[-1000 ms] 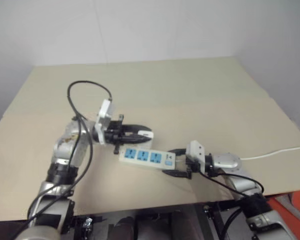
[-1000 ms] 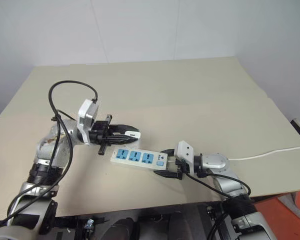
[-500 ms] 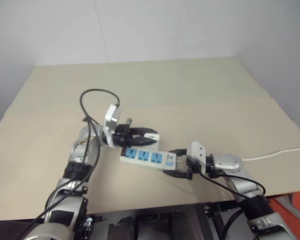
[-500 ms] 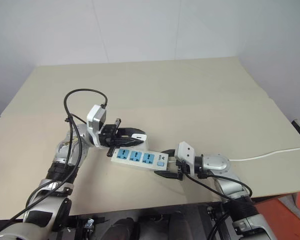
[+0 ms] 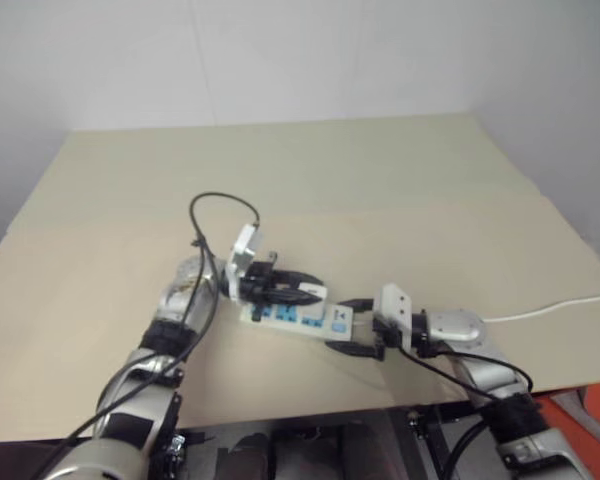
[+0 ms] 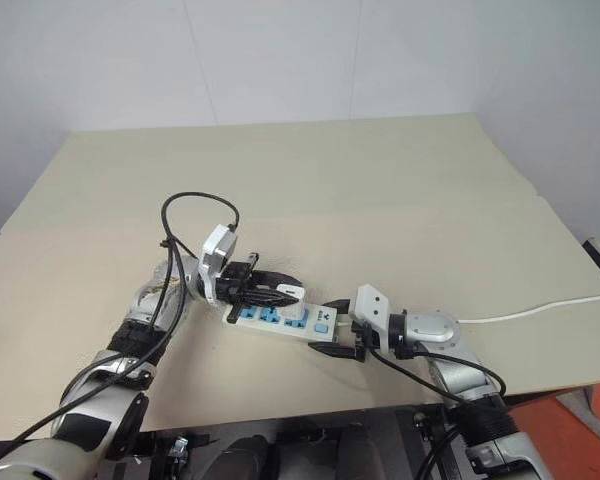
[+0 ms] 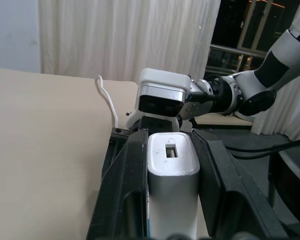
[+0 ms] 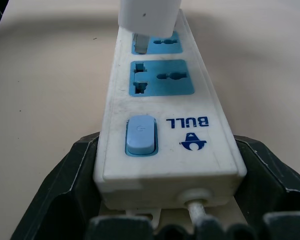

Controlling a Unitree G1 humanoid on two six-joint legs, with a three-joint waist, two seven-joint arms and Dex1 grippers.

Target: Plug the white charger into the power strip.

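Insertion is the step in hand. On the left, the left gripper is clenched on the white charger, which sits between its fingers and hangs just over the middle outlet of the power strip, prongs at the slots. To the right, the right gripper brackets the strip's switch end, bracing it. Next, I judge, comes a straight push down, prongs kept square to the slots.

We see the white charger clamped between the left gripper's two black fingers. Past it sits the right gripper on the tan table, before white curtains.
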